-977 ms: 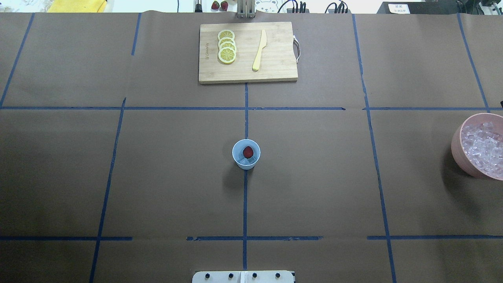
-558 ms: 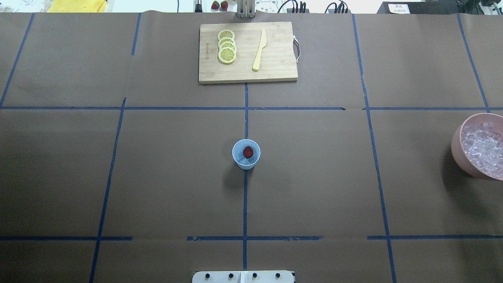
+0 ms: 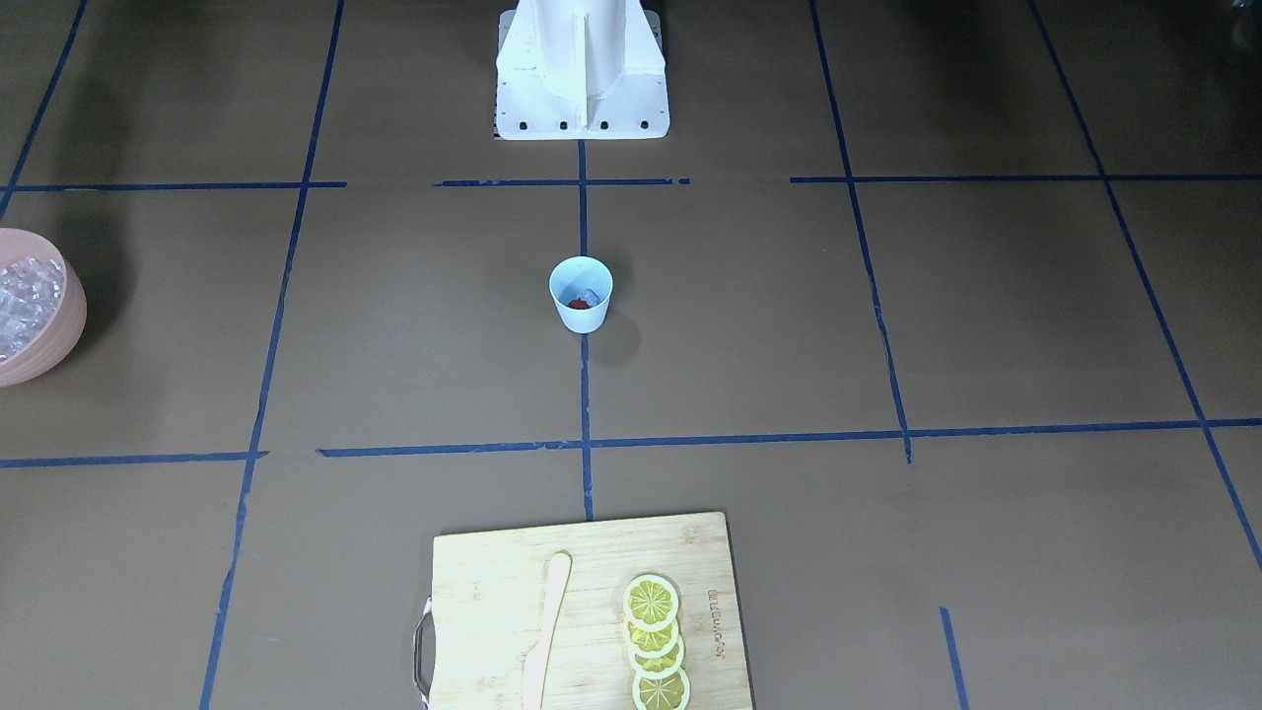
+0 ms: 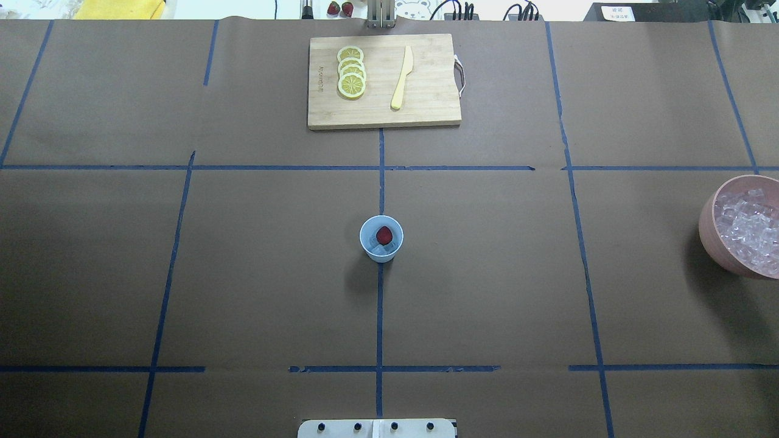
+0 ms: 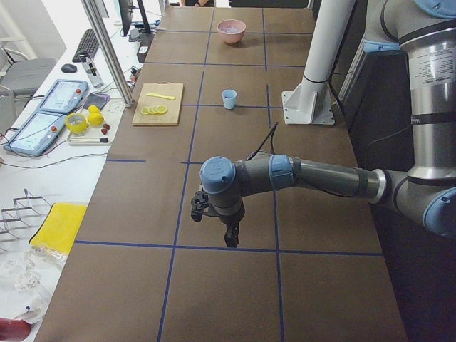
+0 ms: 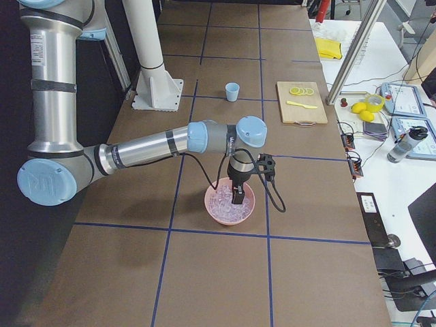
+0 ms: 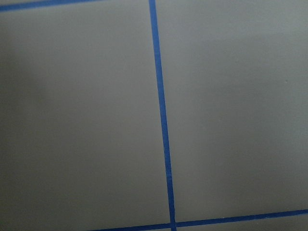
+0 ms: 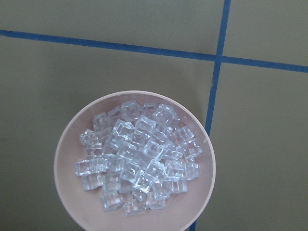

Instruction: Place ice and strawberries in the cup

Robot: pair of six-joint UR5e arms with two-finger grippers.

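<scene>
The pale blue cup [image 4: 381, 238] stands at the table's middle on a blue tape line. It holds a red strawberry [image 4: 384, 234] and a clear ice cube [image 4: 381, 249]. The cup also shows in the front view [image 3: 581, 294]. More ice [image 8: 139, 159] fills a pink bowl [image 8: 65, 163] at the table's right end [image 4: 706, 213]. My right gripper [image 6: 237, 197] hangs high up near that bowl; I cannot tell if it is open. My left gripper [image 5: 231, 240] hangs high over bare table at the left end, far from the cup; I cannot tell its state. Neither wrist view shows fingers.
A wooden cutting board [image 4: 426, 109] lies at the far middle with several lemon slices [image 4: 352, 72] and a yellow knife [image 4: 402, 77]. Two more strawberries [image 4: 339, 8] sit beyond the table's far edge. The robot's base plate [image 4: 377, 429] is at the near edge.
</scene>
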